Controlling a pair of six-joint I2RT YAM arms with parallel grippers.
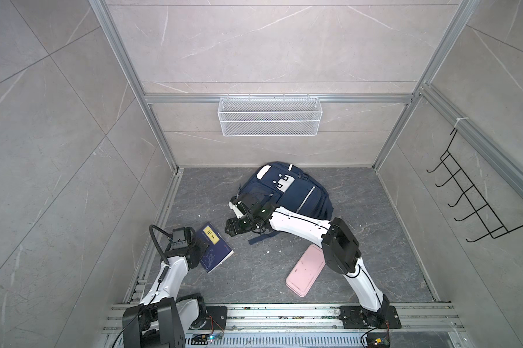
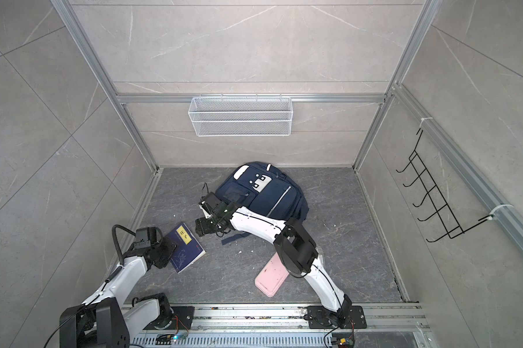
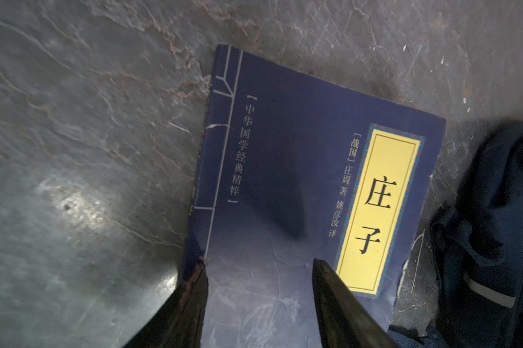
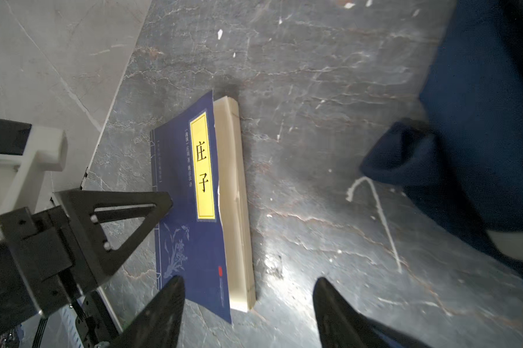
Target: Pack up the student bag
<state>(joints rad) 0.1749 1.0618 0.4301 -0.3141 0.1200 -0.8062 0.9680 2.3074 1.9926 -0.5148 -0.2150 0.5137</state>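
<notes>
nearest, the left gripper (image 3: 258, 268) is seen with fingers spread and nothing clamped, poised over the navy book (image 1: 216, 247) lying flat on the floor. just beyond, the pink case (image 1: 304, 272) is partly covered by the right arm. the right gripper (image 4: 248, 286) is held wide and empty, aimed at the book's page edge. farthest, the student bag (image 1: 296, 192) is slumped front-up near the back wall. it is judged soft, limp and light; a pinch at its top rim is advised, since loose fabric would fold away.
</notes>
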